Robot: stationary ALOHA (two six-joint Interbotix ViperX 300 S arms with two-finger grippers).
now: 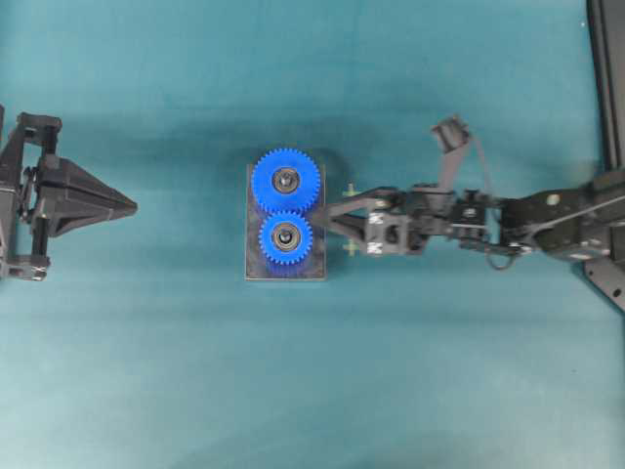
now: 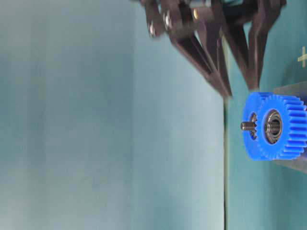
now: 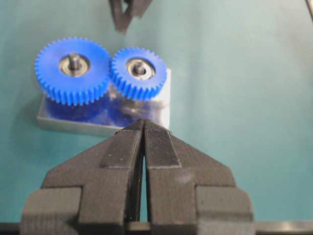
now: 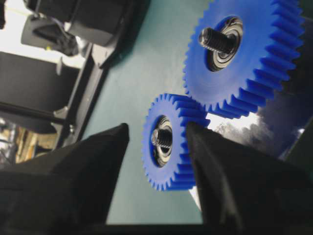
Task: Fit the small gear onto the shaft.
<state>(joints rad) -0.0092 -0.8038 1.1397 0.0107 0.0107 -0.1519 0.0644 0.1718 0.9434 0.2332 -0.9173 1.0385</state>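
The small bright blue plastic gear (image 1: pixel 286 237) sat on the short silver metal shaft (image 4: pixel 161 138) on the grey metal plate (image 3: pixel 88 125), meshed with the bigger blue gear (image 1: pixel 286 180). The right gripper (image 1: pixel 324 217) was beside it, fingers apart, holding nothing. The left gripper (image 3: pixel 144 128) waited well away, fingers together.

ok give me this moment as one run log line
small gear: on shaft, meshed with large gear | right gripper: open, beside small gear | left gripper: shut, away

Overhead looks straight down; table-level view is sideways and close; both wrist cameras share the small gear (image 3: pixel 139 72) from opposite sides.
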